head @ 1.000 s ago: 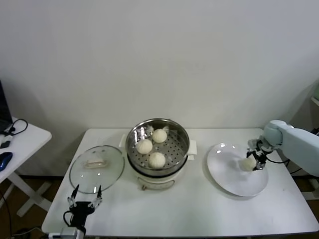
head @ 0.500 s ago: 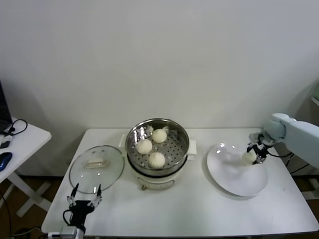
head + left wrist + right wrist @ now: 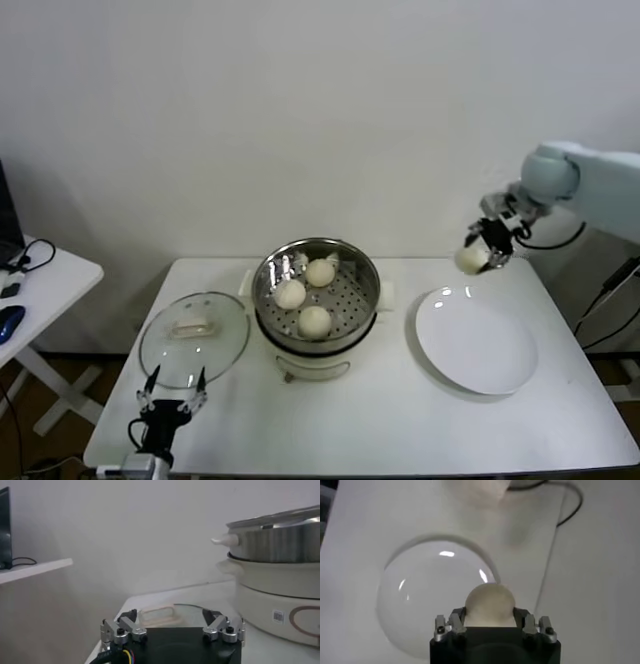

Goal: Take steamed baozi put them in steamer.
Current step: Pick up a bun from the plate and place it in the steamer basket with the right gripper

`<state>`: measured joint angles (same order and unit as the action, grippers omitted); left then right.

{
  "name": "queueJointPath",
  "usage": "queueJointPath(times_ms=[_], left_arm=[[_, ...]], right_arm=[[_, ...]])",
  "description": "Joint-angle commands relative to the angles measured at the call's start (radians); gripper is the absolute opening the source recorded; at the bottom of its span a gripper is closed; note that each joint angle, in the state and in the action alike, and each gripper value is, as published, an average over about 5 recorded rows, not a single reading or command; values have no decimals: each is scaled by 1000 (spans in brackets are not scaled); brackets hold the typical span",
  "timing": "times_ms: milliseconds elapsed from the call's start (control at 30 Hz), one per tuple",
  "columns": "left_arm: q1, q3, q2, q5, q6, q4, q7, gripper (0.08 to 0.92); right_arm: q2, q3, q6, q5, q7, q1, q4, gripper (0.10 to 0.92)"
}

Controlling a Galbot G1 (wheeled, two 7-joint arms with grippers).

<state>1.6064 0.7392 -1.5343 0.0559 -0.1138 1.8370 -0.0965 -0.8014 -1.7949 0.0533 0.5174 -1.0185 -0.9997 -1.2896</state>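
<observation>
Cream-white baozi (image 3: 471,259), shiny perforated steel steamer (image 3: 316,290), white plate (image 3: 476,345).

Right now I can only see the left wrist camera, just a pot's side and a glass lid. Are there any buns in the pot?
Observer: Yes, three buns sit on the holey tray inside the steamer.
Operator: Where's the fourth one?
Observer: The right gripper holds a bun in the air, above the far edge of the white plate.
Operator: Is anything left on the plate?
Observer: No, the right wrist camera shows it bare under the held bun.
Operator: And my left gripper?
Observer: The left gripper is open at the table's near edge, just in front of the glass lid, holding nothing.
</observation>
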Motion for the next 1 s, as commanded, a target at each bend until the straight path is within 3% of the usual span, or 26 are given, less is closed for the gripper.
queueJointPath(times_ms=[33,300,1000], left_arm=[[0,0,2,-1,1,8,-2,823],[0,-4,1,-3,2,13,-3,823],[-1,12,4,-21,9,22,-4,823]], right_arm=[[-114,-74,123,266,33,-239,-190,645],[-220,100,214,270,125,-49,-187,645],[-373,235,250,69,183,294,-29,644]])
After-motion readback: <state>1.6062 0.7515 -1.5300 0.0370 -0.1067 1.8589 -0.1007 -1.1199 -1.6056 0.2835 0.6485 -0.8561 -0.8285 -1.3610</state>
